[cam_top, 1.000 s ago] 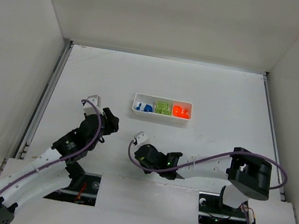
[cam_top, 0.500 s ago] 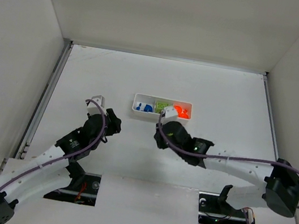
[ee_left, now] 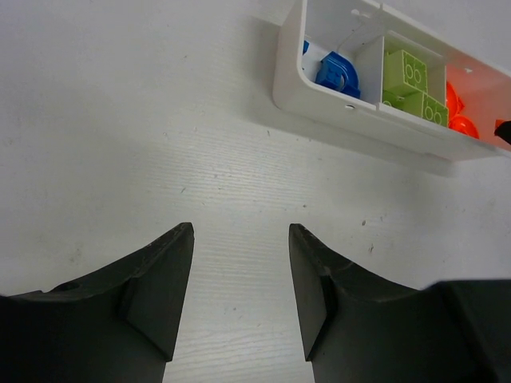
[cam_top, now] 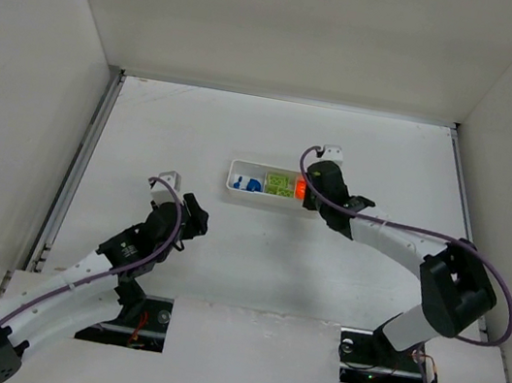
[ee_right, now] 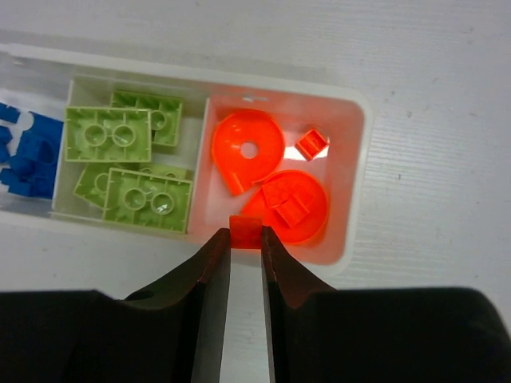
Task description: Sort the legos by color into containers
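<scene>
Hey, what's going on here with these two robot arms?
The right gripper pinches a small orange piece above the end compartment of the white tray, where other orange legos lie; not yet released. Green legos sit in the middle compartment, blue ones at the other end. The left gripper hangs open and empty over the table, short of the tray.

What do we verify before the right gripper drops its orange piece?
1. Grip: small orange plastic block held in right gripper: ok.
2. Target: block lined up with end compartment, holding orange pieces, of white plastic tray: ok.
3. Clearance: block past that compartment's near wall: cannot tell; it sits at the edge in the wrist view.
4. Sorting: lime green bricks and blue pieces in separate compartments: ok.
5. Other arm: left gripper open, empty, short of the tray: ok.
</scene>
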You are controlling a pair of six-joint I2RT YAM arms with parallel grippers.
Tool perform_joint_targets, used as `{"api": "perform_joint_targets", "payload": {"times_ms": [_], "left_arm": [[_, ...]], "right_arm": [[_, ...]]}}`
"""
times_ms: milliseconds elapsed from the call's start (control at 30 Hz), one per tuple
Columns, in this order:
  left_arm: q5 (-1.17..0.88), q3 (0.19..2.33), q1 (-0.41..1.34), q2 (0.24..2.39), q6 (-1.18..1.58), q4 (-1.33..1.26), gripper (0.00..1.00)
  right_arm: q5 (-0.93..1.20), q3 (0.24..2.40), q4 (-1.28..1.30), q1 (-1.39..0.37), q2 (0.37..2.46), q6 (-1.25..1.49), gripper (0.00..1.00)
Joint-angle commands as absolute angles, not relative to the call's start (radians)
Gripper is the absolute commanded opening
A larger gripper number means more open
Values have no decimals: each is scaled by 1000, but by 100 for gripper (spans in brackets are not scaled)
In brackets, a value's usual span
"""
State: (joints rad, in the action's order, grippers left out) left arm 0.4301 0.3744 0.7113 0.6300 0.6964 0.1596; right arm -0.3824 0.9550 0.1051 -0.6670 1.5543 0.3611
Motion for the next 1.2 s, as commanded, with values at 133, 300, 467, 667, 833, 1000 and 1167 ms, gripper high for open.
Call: {"api": "perform_joint_targets", "payload": {"times_ms": [133,300,467,667,833,1000,1167], "left_arm": [[431,354,700,630,706,115,49],[431,350,697,620,704,115,50],[439,359,697,595,698,114,53],[442,390,700,557,680,100,57],[457,429,691,515,654,110,82],[456,469,702,526,626,149,100],[445,471,717,476,647,153,100]], "right_arm": [[-455,1025,34,-645,1577,374,49],[-465,1009,31,-645,1523,391,57],[-518,927,11,-633,1347,443,64],[-650,779,1,-608,1115,454,100],[-791,747,141,-574,1008,474,100],[-839,755,257,-553,968,439,100],[-821,729,250,-574,879,428,100]]}}
